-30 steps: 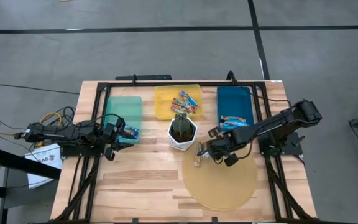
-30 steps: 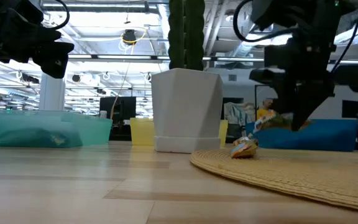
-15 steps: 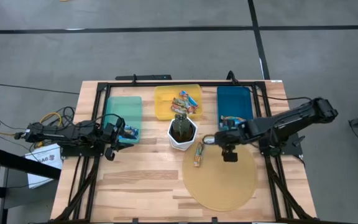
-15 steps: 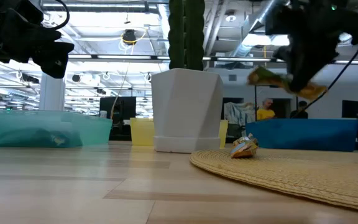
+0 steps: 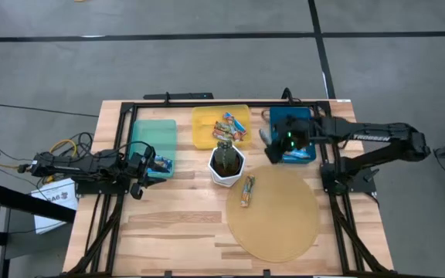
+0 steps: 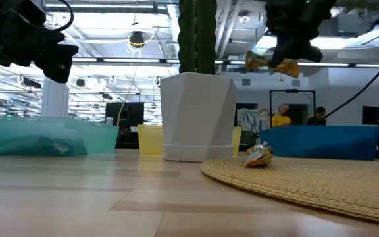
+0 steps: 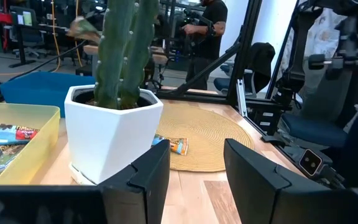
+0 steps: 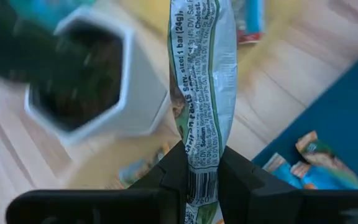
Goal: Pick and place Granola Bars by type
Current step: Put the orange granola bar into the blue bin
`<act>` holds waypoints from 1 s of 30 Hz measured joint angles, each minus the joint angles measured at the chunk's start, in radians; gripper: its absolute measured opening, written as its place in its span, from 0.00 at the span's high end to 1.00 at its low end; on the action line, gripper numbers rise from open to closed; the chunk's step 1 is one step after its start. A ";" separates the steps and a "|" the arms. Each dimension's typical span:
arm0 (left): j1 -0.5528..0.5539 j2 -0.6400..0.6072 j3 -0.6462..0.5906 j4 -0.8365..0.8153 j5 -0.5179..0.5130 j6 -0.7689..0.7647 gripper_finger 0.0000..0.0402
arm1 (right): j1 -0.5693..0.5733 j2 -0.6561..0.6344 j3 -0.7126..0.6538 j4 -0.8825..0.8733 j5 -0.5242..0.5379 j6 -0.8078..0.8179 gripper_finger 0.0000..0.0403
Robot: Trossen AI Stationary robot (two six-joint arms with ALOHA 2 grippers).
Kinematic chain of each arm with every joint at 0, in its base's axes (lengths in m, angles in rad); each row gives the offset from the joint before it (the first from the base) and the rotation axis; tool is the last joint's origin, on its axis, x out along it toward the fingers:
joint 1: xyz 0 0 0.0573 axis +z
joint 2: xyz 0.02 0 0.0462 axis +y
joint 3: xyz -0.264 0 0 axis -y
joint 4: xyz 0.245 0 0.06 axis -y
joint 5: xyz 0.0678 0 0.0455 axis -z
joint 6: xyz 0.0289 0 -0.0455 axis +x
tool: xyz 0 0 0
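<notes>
Right gripper (image 8: pixel 199 163) clamps a granola bar (image 8: pixel 201 74), mid-carry near blue bin (image 5: pixel 290 123); next, drop it. Left gripper (image 7: pixel 194 171) parted, empty.

Obstacle: white pot (image 5: pixel 226 165) with tall cactus (image 6: pixel 197 36), mid-table. Three bins line the far edge. Free: bare wood along the near edge and left of the woven mat (image 5: pixel 276 224).

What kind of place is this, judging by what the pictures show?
Probably a robotics lab or workshop in an open industrial hall. A wooden table carries two robot arms on a black frame, exposed ducts and strip lights run overhead, and people stand among desks and equipment behind.
</notes>
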 joint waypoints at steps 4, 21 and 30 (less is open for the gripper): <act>0.000 0.000 0.000 0.000 0.000 0.000 0.64 | -0.114 0.000 0.018 -0.001 -0.106 0.135 0.86; 0.000 0.000 0.000 0.000 0.000 0.000 0.64 | -0.437 0.150 0.025 -0.062 -0.208 0.039 0.86; 0.000 0.000 0.000 0.000 0.000 0.000 0.64 | -0.497 0.203 0.025 -0.074 -0.206 -0.247 0.86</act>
